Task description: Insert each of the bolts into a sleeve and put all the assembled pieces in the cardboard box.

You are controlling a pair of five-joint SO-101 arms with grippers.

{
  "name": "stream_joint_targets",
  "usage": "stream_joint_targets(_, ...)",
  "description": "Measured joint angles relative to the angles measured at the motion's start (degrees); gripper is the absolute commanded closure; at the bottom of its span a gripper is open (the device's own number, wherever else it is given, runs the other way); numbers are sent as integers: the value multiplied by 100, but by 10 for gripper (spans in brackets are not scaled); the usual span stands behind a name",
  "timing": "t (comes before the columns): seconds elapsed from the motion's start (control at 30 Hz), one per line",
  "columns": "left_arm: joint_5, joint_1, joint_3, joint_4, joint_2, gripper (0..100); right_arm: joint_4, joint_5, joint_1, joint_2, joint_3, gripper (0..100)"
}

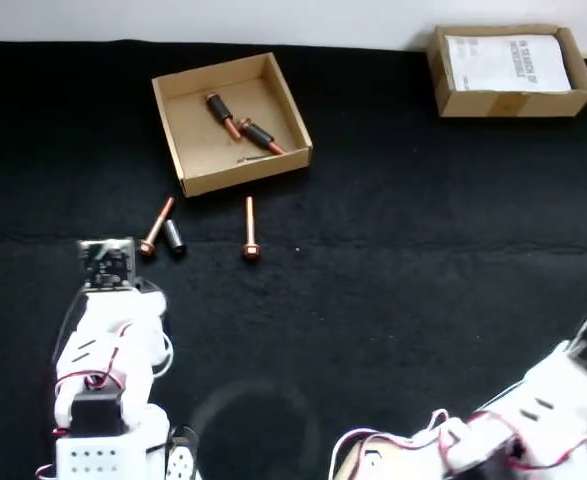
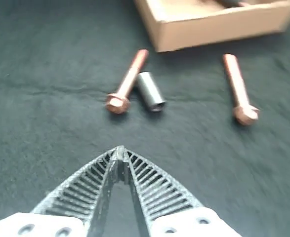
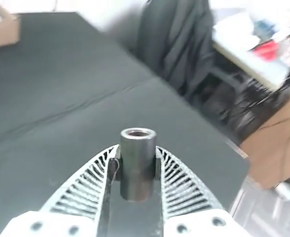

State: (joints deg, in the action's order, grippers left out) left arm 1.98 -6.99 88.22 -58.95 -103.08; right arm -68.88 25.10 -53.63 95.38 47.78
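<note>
The open cardboard box stands at the back left and holds two assembled pieces. In front of it lie a copper bolt, a grey sleeve beside it, and a second copper bolt. My left gripper is shut and empty, a short way in front of the first bolt and the sleeve, which touch; the second bolt lies apart. My right gripper is shut on another grey sleeve, held upright with its bore showing.
A second cardboard box with a printed sheet in it sits at the back right. The left arm is at the front left, the right arm at the front right corner. Black cloth covers the table between them.
</note>
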Motion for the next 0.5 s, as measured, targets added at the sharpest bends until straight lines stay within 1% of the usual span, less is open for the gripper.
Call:
stream_joint_targets(0.07,-220,290,-369,-193,53,990,229,0,-158,659,747,991)
stream_joint_targets(0.2,-422,510,-1248,-325,1020,990,642,0,-695,730,1530,991)
stream_joint_targets(0.4,-448,545,-2998,-325,3710,990,1266,0,-1354,730,2321,991)
stream_joint_targets(0.5,-466,545,-3824,-44,5213,990,1512,0,-1530,730,2629,991)
